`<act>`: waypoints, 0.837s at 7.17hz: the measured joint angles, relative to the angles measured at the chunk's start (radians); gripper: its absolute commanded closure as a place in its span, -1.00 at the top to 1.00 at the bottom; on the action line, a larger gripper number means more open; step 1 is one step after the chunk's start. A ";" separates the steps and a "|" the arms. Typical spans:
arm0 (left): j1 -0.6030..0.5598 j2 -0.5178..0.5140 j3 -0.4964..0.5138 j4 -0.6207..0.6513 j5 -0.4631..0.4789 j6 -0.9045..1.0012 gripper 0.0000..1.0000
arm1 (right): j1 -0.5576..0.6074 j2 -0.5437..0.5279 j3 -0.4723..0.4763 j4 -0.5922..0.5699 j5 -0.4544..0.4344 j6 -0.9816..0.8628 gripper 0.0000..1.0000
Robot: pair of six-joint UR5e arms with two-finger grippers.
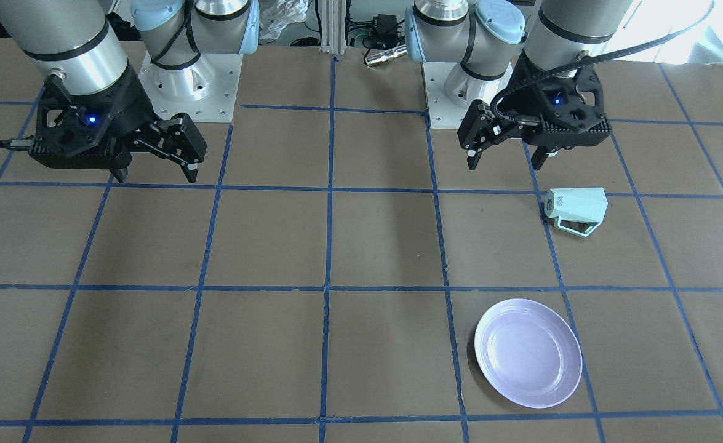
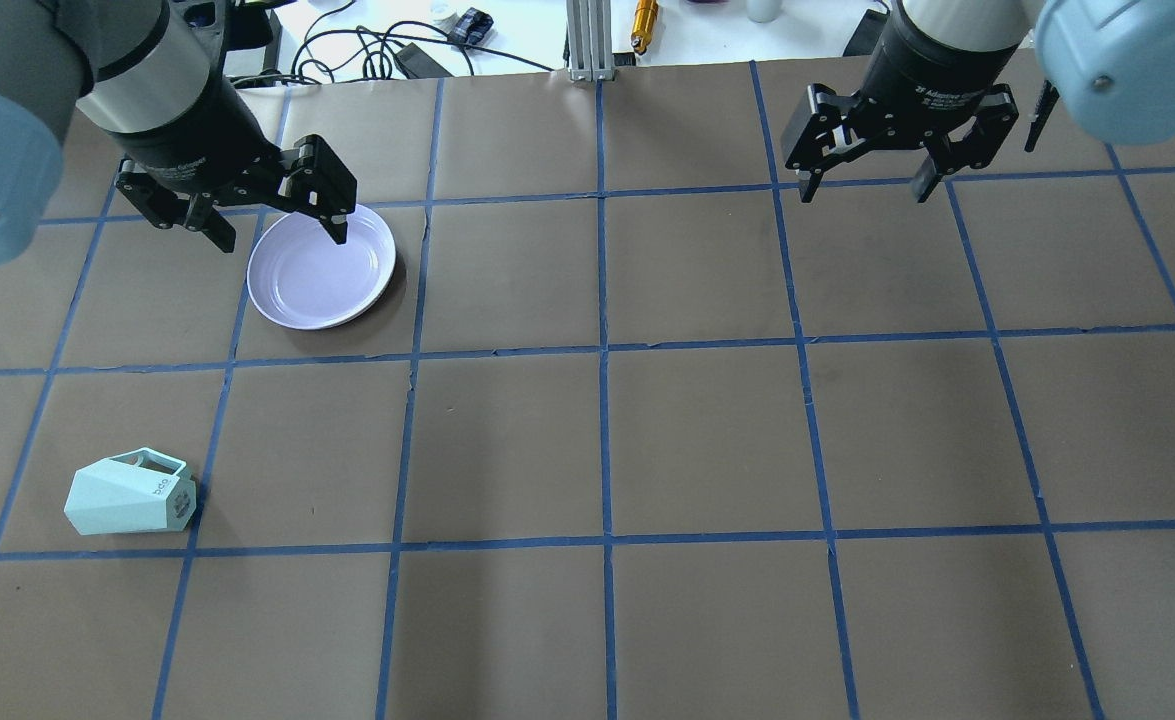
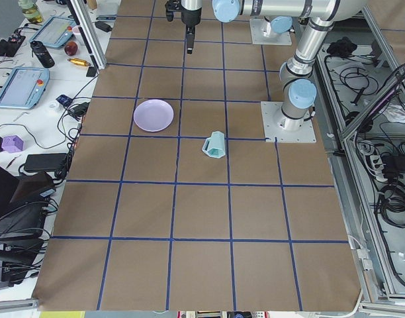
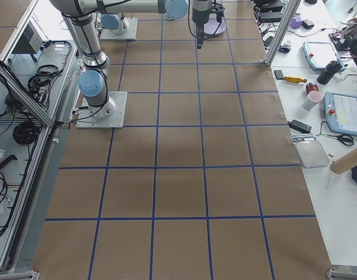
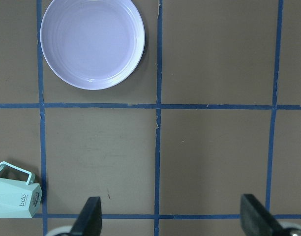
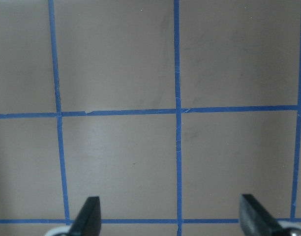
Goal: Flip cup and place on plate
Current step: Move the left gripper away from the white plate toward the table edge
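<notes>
— Overhead exterior view: spotted the cup (image 2: pixel 132 492) yet?
— Yes: tipped on its side on the table (image 2: pixel 707 430), below and off to the left of the left gripper (image 2: pixel 282 240), touching neither finger. Long axis crosswise; lettered base toward the table's middle, rim outward, handle pointing away from the robot.
— And the plate (image 2: pixel 322 268)?
— Flat on the table, forward of that gripper, well apart from the cup.
— Jaws?
— Spread wide on the left, holding nothing. Same on the right gripper (image 2: pixel 863 195), hovering above the grid.
— Surface, room?
— Brown paper crossed by blue tape (image 2: pixel 602 348). Farther forward, a white bench (image 4: pixel 342 221) carrying cables and a yellow tool (image 4: pixel 345 114).
</notes>
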 measured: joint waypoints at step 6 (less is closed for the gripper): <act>0.000 0.012 -0.001 -0.004 0.000 0.005 1.00 | 0.000 0.000 0.000 0.001 0.000 0.000 1.00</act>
